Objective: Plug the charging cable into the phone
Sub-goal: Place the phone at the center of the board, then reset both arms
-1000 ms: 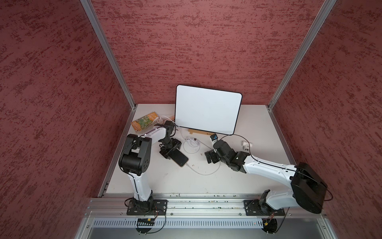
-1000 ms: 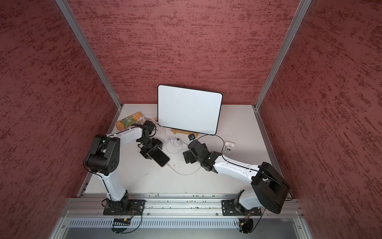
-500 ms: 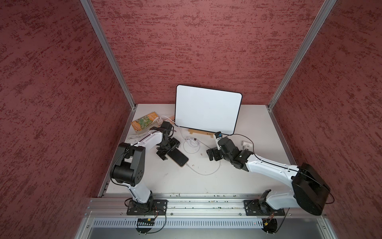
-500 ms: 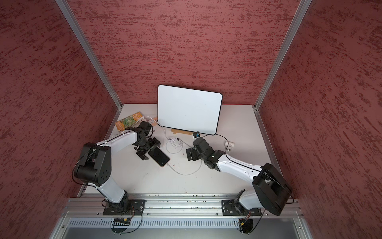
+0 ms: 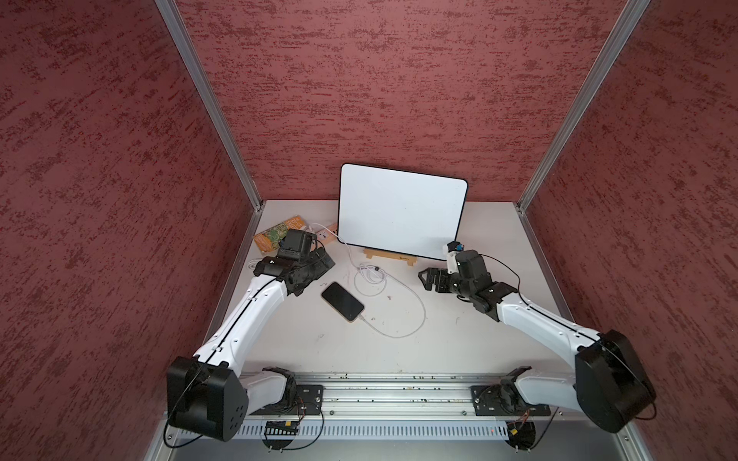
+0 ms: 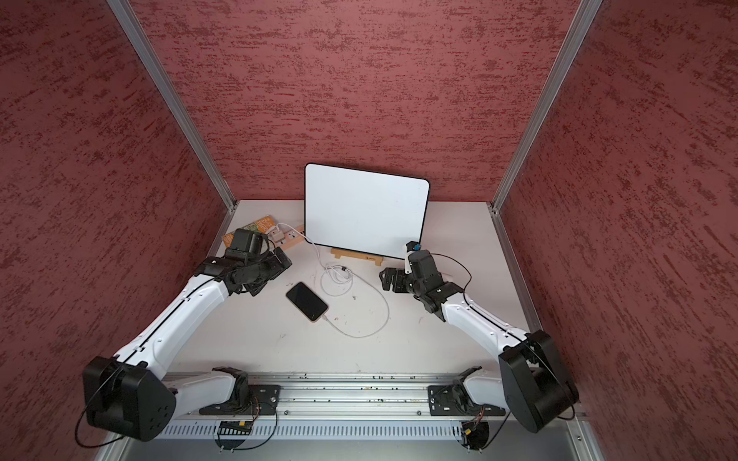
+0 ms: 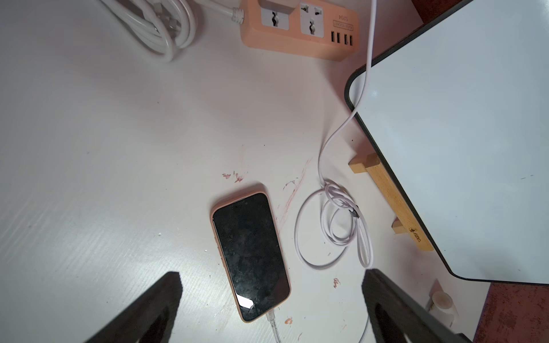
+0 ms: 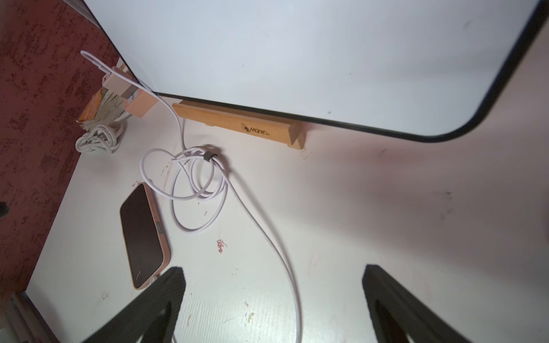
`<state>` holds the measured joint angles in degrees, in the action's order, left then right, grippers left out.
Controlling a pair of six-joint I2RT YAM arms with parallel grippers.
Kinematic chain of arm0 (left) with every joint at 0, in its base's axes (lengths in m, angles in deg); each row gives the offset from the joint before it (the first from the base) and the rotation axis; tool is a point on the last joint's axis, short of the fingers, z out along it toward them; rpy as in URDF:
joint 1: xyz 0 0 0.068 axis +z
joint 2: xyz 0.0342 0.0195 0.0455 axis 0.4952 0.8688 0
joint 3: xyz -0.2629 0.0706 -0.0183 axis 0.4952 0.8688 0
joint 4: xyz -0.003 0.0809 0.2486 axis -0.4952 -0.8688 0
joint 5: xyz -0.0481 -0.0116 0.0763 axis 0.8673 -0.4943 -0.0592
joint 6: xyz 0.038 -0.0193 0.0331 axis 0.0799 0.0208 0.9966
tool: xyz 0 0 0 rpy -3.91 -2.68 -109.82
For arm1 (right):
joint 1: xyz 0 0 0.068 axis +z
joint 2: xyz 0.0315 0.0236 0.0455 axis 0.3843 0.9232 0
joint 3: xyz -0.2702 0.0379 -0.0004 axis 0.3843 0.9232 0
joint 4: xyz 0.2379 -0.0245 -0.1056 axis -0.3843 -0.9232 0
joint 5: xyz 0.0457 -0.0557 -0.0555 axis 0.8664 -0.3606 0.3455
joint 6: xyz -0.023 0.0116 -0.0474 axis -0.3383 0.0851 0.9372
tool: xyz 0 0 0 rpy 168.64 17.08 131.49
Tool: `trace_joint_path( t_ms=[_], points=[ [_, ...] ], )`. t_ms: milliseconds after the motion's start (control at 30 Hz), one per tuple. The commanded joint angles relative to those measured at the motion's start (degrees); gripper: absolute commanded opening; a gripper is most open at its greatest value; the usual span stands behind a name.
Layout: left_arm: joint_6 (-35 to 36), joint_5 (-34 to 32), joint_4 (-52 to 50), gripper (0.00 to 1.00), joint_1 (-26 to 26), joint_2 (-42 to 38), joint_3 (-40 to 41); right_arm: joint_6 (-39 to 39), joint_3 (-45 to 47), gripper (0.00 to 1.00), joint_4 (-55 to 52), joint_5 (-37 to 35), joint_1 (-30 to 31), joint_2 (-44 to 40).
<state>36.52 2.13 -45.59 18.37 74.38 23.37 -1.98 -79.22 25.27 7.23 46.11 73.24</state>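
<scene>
Left jaws stand spread wide and released, hovering just past the phone's [image 5: 342, 301] far left corner. Right jaws are spread wide and released too, well apart from the phone on its right. The cable's [image 5: 369, 275] tied loops lie between them and the phone. The phone lies flat on the table [image 5: 459, 351], screen up. Its long axis runs on a slant, one short end towards the back left and the other towards the front right. The plug tip [image 7: 270, 316] sits against that front-right end; I cannot tell how deep it is seated. From there the cable sweeps out in a wide arc to the phone's right and back to the loops just beside its long edge. Behind the phone a white board [image 5: 401, 215] leans on a wooden stand [image 5: 389, 257]. A peach power strip [image 7: 297, 32] and a coiled thick cord [image 7: 160, 29] lie beyond the phone's back end.
</scene>
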Motion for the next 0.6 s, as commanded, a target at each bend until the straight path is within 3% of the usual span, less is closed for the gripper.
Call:
trace_joint_path(
  t_ms=[0,267,400,567],
  points=[
    [5.9,-2.6,0.5,1.00,1.4,0.3,-1.5,-1.9,-0.9,0.99,-1.3,3.4,-4.9,-2.9],
    [9.3,5.1,11.5,1.00,7.9,-1.7,5.1,-0.6,-2.3,0.99,-3.5,2.8,-15.5,-6.6],
    [12.4,3.5,17.9,1.00,8.8,-4.0,8.7,4.0,-1.5,0.99,-2.2,-3.8,-17.5,-7.3],
    [15.6,2.3,24.2,1.00,9.3,-6.9,12.4,11.6,5.5,0.98,9.0,-15.2,-18.4,-12.7]
  ],
)
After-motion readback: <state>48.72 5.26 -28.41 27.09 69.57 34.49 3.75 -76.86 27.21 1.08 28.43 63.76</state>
